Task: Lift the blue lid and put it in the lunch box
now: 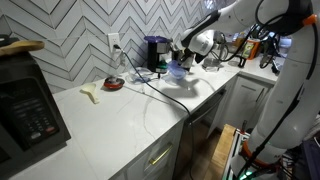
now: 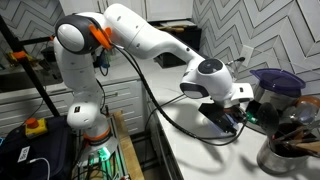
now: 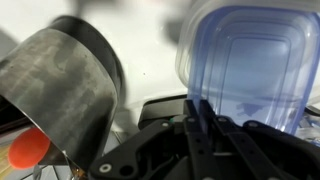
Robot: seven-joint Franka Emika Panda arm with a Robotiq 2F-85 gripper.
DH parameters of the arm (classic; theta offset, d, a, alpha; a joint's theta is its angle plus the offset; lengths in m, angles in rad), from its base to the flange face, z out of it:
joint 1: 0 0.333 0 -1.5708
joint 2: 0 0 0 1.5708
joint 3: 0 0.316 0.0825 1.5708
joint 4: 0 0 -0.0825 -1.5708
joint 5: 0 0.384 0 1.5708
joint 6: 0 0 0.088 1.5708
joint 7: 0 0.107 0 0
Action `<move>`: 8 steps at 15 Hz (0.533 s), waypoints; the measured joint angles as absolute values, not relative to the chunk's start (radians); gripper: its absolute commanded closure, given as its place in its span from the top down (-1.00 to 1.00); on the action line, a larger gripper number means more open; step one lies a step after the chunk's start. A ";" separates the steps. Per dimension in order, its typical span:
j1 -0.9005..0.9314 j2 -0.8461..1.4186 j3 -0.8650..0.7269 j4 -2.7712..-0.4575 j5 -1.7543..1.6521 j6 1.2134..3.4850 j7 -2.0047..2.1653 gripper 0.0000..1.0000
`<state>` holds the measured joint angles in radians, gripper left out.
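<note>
Gripper (image 3: 200, 110) pinched shut on the near edge of the blue lid (image 3: 245, 60), held just above the white counter (image 1: 120, 115). Dark metal canister (image 3: 60, 90) close beside it, coffee machine (image 1: 155, 52) just behind. Counter front edge open.

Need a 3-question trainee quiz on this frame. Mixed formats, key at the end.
1. True or false: in the wrist view, the gripper is closed on the lower edge of the blue lid.
2. In an exterior view, what lies on the counter between the microwave and the coffee machine? A) a red dish B) a green bottle C) a laptop
3. Fill in: the robot arm is mostly ___ in colour.

Key: 1 true; 2 A; 3 white.
</note>
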<state>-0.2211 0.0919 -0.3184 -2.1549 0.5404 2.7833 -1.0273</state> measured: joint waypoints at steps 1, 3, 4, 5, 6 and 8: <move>-0.221 0.096 -0.317 -2.158 0.540 2.783 -1.027 -0.04; -0.218 0.097 -0.314 -2.160 0.537 2.782 -1.027 0.27; -0.215 0.091 -0.312 -2.159 0.533 2.782 -1.027 0.40; -0.210 0.077 -0.308 -2.156 0.531 2.783 -1.027 0.57; -0.205 0.055 -0.303 -2.152 0.531 2.783 -1.031 0.71; -0.193 -0.015 -0.282 -2.151 0.537 2.760 -1.076 0.98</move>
<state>-0.1928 -0.0146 -0.2822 -2.1515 0.5371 2.7601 -1.0761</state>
